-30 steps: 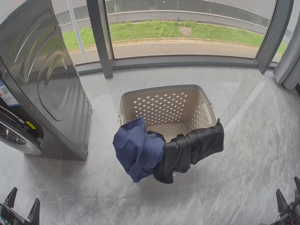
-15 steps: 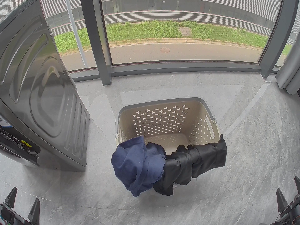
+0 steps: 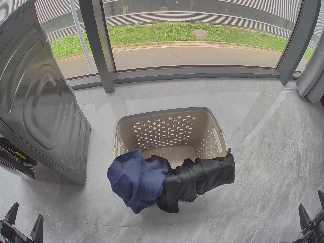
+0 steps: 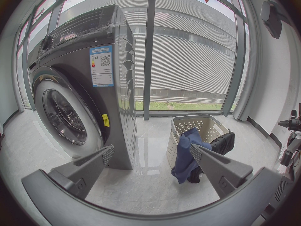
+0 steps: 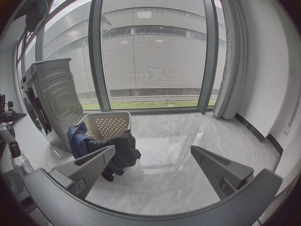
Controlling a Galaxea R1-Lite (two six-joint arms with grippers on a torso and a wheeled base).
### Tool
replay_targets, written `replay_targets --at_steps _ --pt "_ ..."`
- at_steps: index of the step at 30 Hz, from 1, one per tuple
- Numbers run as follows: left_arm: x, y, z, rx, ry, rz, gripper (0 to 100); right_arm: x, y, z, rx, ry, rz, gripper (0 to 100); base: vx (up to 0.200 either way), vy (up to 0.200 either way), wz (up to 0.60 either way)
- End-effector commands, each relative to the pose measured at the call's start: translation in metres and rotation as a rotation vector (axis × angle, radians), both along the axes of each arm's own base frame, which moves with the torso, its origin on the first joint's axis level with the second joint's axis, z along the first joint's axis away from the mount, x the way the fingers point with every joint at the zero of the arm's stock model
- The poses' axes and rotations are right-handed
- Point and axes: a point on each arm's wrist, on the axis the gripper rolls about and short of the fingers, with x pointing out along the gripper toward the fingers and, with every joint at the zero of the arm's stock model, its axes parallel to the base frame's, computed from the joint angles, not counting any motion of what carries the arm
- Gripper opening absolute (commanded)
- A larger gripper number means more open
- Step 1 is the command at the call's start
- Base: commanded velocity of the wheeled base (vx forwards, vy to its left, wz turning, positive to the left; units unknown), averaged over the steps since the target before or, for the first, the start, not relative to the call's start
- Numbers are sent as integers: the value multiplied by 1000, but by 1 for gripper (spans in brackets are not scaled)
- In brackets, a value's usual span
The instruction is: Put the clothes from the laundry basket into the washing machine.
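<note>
head view: left gripper (image 3: 26, 210) and right gripper (image 3: 310, 200) are hanging released; basket (image 3: 162, 132) is sitting ahead between them, clothes (image 3: 135, 179) draping its near rim, washer (image 3: 40, 102) standing ahead of left gripper.

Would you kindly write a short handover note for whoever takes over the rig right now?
Left gripper: open, empty, held low.
Right gripper: open, empty, held low.
Things: blue garment and black garment hang over the near rim of the laundry basket. The washing machine stands to its left, and its door looks shut.
Done: neither garment moved yet.
Left: open the door, load both garments.
</note>
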Motion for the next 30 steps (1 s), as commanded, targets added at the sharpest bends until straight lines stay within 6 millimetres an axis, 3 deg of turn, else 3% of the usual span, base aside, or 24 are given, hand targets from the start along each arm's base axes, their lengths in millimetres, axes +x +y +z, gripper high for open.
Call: replay_targets --at_steps 1,4,19,30 --pt "0 0 -5 0 -2 0 100 0 0 -5 0 1 0 100 0 0 0" --pt "0 0 -5 0 -2 0 100 0 0 -5 0 1 0 100 0 0 0" --pt "0 0 -5 0 -2 0 100 0 0 -5 0 1 0 100 200 0 0" --pt "0 0 -5 0 -2 0 100 0 0 -5 0 1 0 100 0 0 0"
